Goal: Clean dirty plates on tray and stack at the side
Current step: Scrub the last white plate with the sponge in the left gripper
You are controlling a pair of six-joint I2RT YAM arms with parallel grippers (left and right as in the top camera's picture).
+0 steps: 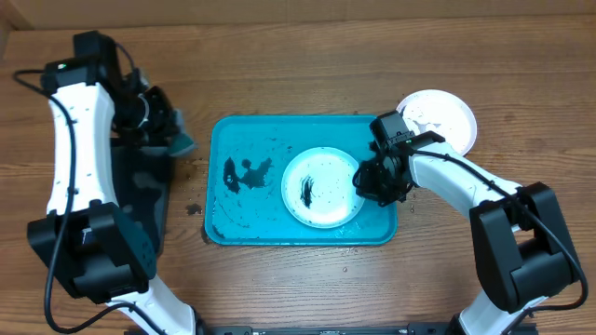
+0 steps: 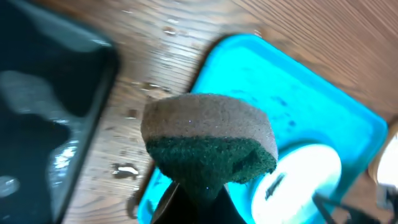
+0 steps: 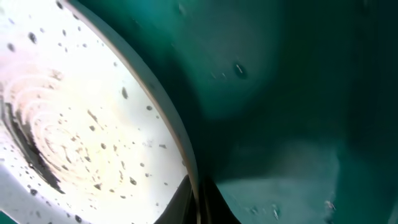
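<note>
The turquoise tray [image 1: 233, 233] lies in the middle of the table, with its long axis going left to right in the overhead view. In its right half there is one plate [image 1: 321, 188], marked with a black smear that runs roughly up and down and with many specks. The left half of the tray floor has black stains [image 1: 244, 172]. A black tray [image 1: 149, 200] is just to the left and shows a wet shine inside. A second plate [image 1: 440, 116] sits on the wood beyond the tray's far right corner. The right gripper [image 1: 372, 179] is clamped on the right rim of the first plate. The left gripper [image 1: 166, 126] pinches a sponge [image 2: 208, 146], green side up, above the table between both trays.
</note>
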